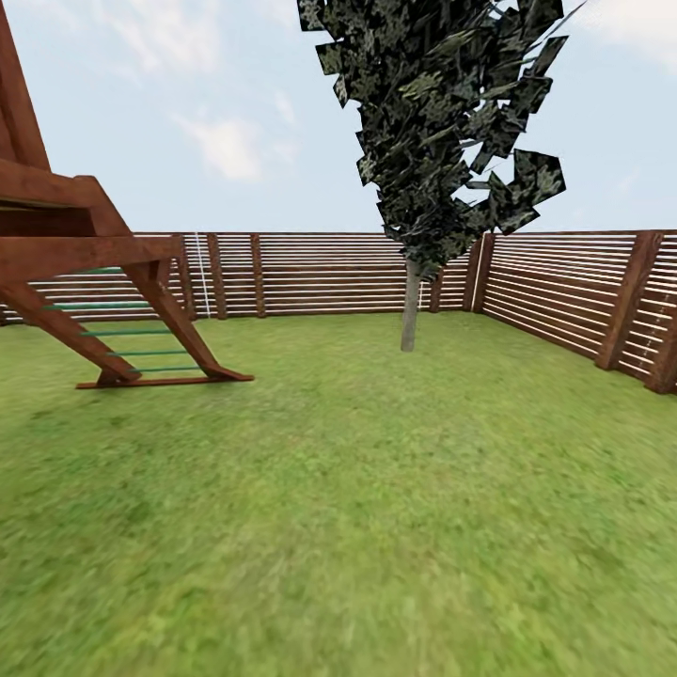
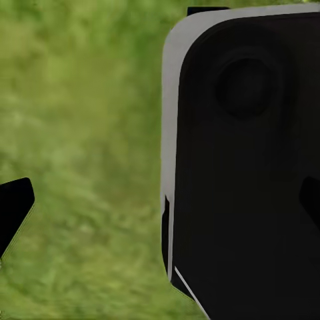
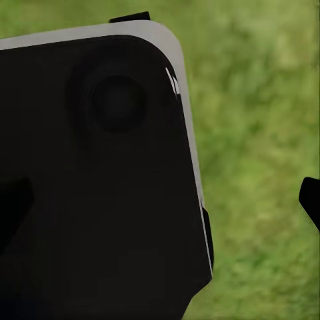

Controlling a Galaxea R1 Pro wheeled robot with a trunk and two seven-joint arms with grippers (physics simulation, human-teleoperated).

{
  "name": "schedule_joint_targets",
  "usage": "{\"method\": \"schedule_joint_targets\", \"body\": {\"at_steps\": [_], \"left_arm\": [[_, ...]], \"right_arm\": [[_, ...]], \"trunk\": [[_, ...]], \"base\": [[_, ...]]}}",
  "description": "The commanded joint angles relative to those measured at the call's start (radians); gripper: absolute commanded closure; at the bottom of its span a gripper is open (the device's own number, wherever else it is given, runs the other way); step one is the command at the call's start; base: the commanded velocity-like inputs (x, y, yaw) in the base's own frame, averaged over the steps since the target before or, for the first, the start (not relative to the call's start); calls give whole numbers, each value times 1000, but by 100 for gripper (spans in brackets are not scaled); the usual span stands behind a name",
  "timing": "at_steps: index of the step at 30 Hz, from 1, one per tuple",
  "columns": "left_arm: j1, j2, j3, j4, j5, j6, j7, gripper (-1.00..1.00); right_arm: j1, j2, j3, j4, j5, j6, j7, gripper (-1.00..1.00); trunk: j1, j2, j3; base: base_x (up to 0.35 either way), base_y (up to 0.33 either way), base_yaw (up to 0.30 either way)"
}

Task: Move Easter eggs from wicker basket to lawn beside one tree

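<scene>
The lawn (image 1: 357,527), mottled soft green turf, runs flat up to the brown slatted fence (image 1: 310,273). The tree (image 1: 410,310), a thin, stiff, pale trunk under angular dark leaf clumps, stands just before the fence; left of the tree sits a wooden play tower (image 1: 85,282) with green rungs. I'd expect the eggs to be light, smooth and apt to roll, best pinched across the middle. Whether either end effector is wide or closed, I cannot tell; both wrist views show grass beside a dark robot panel (image 2: 247,167).

Wooden play tower (image 1: 85,273) at left; slatted brown fence (image 1: 329,273) behind; cloudy sky (image 1: 188,113) above.
</scene>
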Motion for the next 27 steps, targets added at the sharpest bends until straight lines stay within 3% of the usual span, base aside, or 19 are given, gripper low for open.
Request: {"method": "schedule_joint_targets", "body": {"at_steps": [1,27], "left_arm": [[1,0,1,-2,0,0,1,-100],[1,-1,1,-2,0,0,1,-100]], "right_arm": [[-2,0,2,3,-7,-4,0,-100],[-2,0,2,3,-7,-4,0,-100]], "trunk": [[1,0,-1],[1,0,-1]], "base": [[327,0,0],[327,0,0]]}}
